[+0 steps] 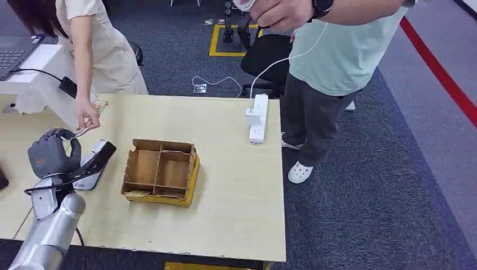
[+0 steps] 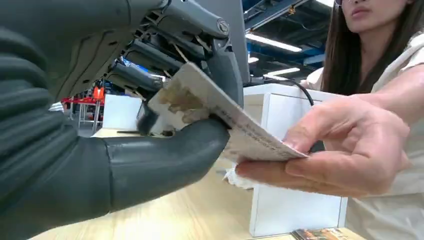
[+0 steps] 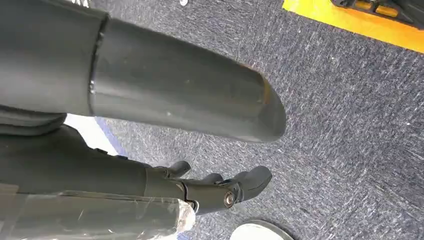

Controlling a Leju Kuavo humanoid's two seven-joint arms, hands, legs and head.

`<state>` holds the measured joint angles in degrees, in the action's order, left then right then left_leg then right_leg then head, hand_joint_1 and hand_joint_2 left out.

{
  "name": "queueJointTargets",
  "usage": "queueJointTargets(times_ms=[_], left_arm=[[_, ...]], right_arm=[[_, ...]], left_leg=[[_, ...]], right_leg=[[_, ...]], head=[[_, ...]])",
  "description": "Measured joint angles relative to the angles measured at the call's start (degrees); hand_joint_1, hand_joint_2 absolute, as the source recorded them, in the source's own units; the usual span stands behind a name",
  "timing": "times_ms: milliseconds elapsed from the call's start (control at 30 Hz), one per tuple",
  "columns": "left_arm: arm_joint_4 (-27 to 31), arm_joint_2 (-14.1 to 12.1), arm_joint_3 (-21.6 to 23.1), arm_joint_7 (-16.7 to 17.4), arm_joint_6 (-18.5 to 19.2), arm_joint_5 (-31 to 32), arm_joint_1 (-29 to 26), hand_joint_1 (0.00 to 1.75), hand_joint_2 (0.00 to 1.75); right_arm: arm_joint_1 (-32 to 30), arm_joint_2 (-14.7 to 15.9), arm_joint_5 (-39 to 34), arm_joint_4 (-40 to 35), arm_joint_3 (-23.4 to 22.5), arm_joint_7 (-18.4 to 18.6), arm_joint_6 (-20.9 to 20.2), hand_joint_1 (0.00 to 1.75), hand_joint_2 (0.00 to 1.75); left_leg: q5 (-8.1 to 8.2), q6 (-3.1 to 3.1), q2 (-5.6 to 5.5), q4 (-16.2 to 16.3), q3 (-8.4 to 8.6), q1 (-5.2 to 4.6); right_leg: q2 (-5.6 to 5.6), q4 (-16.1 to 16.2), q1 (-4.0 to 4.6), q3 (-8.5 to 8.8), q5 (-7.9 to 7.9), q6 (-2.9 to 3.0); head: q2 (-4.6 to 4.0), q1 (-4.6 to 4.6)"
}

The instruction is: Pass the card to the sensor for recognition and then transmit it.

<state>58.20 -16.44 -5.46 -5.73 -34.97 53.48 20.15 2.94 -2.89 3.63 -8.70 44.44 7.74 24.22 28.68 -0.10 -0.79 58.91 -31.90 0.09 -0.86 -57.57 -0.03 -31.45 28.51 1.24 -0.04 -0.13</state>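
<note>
My left hand (image 1: 50,153) is raised over the left part of the wooden table (image 1: 225,185). It pinches a pale printed card (image 2: 240,125) between its thumb (image 2: 165,155) and dark fingers. A person's hand (image 2: 345,150) grips the card's other end, so both hold it; in the head view the card (image 1: 79,134) is a thin sliver between that hand (image 1: 87,118) and mine. The black and white sensor (image 1: 93,166) is mounted on my left hand. My right hand (image 3: 150,95) hangs over grey carpet, fingers (image 3: 225,192) apart from the thumb and holding nothing.
A cardboard box with compartments (image 1: 160,171) stands mid-table. A white power strip (image 1: 257,118) lies near the far right edge. A second person (image 1: 326,67) stands by the table's right side. More cards (image 1: 100,104) lie near the first person. A laptop (image 1: 17,53) sits at far left.
</note>
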Motion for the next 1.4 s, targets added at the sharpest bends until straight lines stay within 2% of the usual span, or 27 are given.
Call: queueJointTargets(times_ms=[500, 600, 733, 800, 1133, 1200, 1333, 1400], left_arm=[[0.0, -0.31, 0.0, -2.08, -0.17, -1.31, -0.38, 1.75, 1.75], [-0.04, -0.72, 0.11, 0.28, 0.17, 0.88, -0.37, 1.75, 1.75], [-1.14, -1.66, 0.42, 5.6, -0.02, 8.47, -0.35, 1.75, 1.75], [-2.08, -2.19, 0.81, 7.13, -0.2, 11.44, -0.36, 1.75, 1.75], [-4.61, -3.04, 1.2, 7.65, -0.28, 13.05, -0.37, 1.75, 1.75], [-5.01, -3.21, 1.31, 9.38, -0.37, 15.83, -0.37, 1.75, 1.75], [-6.27, -3.74, 1.7, 10.54, -2.97, 20.44, -0.85, 1.75, 1.75], [-7.37, -3.98, 1.97, 11.3, -2.61, 22.86, -1.18, 1.75, 1.75]], right_arm=[[0.0, 0.0, 0.24, 0.0, 0.0, 0.0, 0.13, 0.0, 0.0], [0.01, 0.02, 0.33, 0.0, 0.0, 0.0, 0.13, 0.0, 0.0], [0.01, 0.02, 0.33, 0.0, -0.02, 0.0, 0.09, 0.0, 0.0], [0.0, 0.02, 0.33, 0.0, -0.02, 0.0, 0.07, 0.0, 0.0], [0.02, 0.09, 0.33, 0.0, -0.04, 0.0, 0.07, 0.0, 0.0], [0.01, 0.09, 0.33, 0.0, -0.04, 0.0, 0.07, 0.0, 0.0], [0.0, 0.11, 0.33, 0.0, -0.07, 0.0, 0.07, 0.0, 0.0], [0.0, 0.11, 0.33, 0.0, -0.07, 0.0, 0.07, 0.0, 0.0]], left_leg=[[0.0, 0.0, 0.0, 0.0, 0.0, 0.0], [0.0, 0.0, 0.0, 0.0, 0.0, 0.0], [0.0, 0.0, 0.0, 0.0, 0.0, 0.0], [0.0, 0.0, 0.0, 0.0, 0.0, 0.0], [0.0, 0.0, -0.01, 0.0, -0.01, 0.0], [0.0, 0.0, 0.0, 0.0, -0.01, 0.0], [0.0, 0.0, 0.0, 0.0, -0.01, 0.0], [0.0, 0.0, 0.0, 0.0, -0.01, 0.0]], right_leg=[[0.01, 0.0, 0.0, 0.01, 0.0, 0.0], [0.0, 0.0, 0.0, 0.01, 0.0, 0.0], [0.0, 0.0, 0.0, 0.01, 0.0, 0.0], [0.0, 0.0, 0.0, 0.0, 0.0, 0.0], [0.01, 0.0, 0.0, 0.01, 0.0, 0.0], [0.01, 0.0, 0.0, 0.01, 0.0, 0.0], [0.01, 0.0, -0.01, 0.01, 0.0, 0.0], [-0.01, 0.0, 0.0, 0.0, 0.0, 0.0]], head=[[0.0, 0.0], [0.0, 0.0], [0.0, 0.0], [0.0, -0.02], [0.0, 0.0], [0.0, 0.0], [0.0, 0.0], [0.0, 0.0]])
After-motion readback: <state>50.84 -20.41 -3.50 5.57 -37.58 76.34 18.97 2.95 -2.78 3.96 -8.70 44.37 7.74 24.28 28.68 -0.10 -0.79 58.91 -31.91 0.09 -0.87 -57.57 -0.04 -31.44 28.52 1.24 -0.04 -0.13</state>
